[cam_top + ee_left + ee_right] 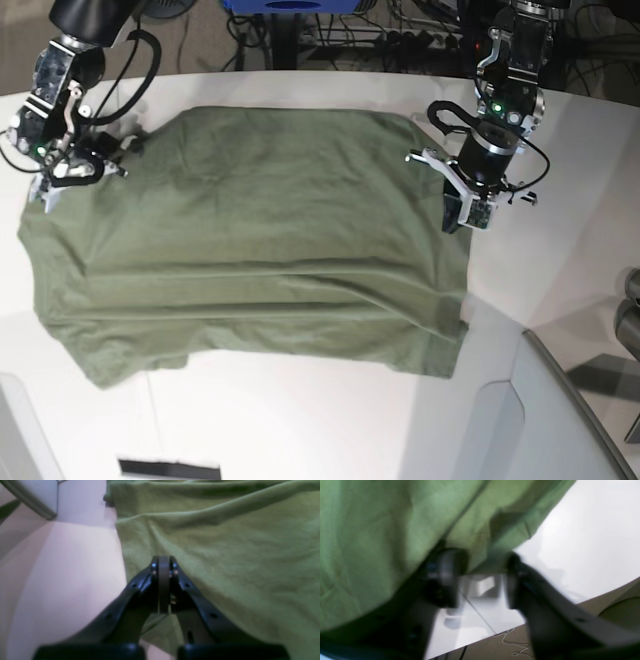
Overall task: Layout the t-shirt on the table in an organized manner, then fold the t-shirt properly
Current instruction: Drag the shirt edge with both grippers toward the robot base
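The olive-green t-shirt (260,240) lies spread and wrinkled across the white table (300,430), with a fold along its near edge. My left gripper (457,216) is at the shirt's right edge. In the left wrist view the left gripper (163,563) has its fingers pressed together above the cloth (225,555), and creases run toward its tips. My right gripper (46,193) is at the shirt's left edge. In the blurred right wrist view the right gripper (480,585) is open, and the shirt (370,542) drapes over one finger (443,580).
A grey angled panel (565,410) stands at the near right corner. A black strip (165,468) marks the table's near edge. Cables and equipment (400,30) lie behind the table's curved far edge. A thin dark seam (477,615) crosses the tabletop.
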You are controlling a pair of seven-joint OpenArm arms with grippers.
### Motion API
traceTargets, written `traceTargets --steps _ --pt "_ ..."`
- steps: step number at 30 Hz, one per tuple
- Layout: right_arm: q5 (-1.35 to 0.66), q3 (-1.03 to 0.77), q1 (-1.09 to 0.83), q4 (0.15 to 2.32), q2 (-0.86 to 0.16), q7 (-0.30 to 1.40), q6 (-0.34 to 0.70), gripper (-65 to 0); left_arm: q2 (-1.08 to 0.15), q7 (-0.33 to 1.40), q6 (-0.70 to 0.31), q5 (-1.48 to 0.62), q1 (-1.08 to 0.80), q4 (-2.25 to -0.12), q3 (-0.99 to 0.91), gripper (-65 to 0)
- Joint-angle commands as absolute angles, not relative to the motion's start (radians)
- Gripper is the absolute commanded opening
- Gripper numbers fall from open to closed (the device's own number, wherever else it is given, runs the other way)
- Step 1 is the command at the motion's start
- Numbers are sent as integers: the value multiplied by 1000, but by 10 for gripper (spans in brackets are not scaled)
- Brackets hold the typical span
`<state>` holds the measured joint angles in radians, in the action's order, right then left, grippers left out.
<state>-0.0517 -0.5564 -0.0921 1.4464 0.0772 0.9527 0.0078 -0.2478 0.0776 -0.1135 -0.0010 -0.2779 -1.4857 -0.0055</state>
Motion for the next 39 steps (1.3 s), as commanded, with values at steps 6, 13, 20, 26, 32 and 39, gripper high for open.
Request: traceTargets --steps 6,13,20,26,32,39 --pt "-44 -559 -84 1474 58 1035 7 -641 -255 54 -111 -2 -232 -1440 -5 -650" --pt "-44 -556 -101 1659 -4 1158 7 -650 -242 51 -111 -2 -176 -1343 2 -650" --pt "-44 -547 -81 1724 -77 1242 7 -650 -219 51 -111 -1 -134 -1291 4 -650" --pt "-44 -547 -59 1649 -90 1274 7 -491 -208 50 -111 8 -113 -1256 4 -650" --pt "-44 -556 -76 1718 -81 1268 7 -366 -205 48 -111 10 -38 -1150 4 -650" --pt "-47 -559 -84 1629 -73 1205 12 -362 -194 48 -111 10 -10 -1130 4 -650"
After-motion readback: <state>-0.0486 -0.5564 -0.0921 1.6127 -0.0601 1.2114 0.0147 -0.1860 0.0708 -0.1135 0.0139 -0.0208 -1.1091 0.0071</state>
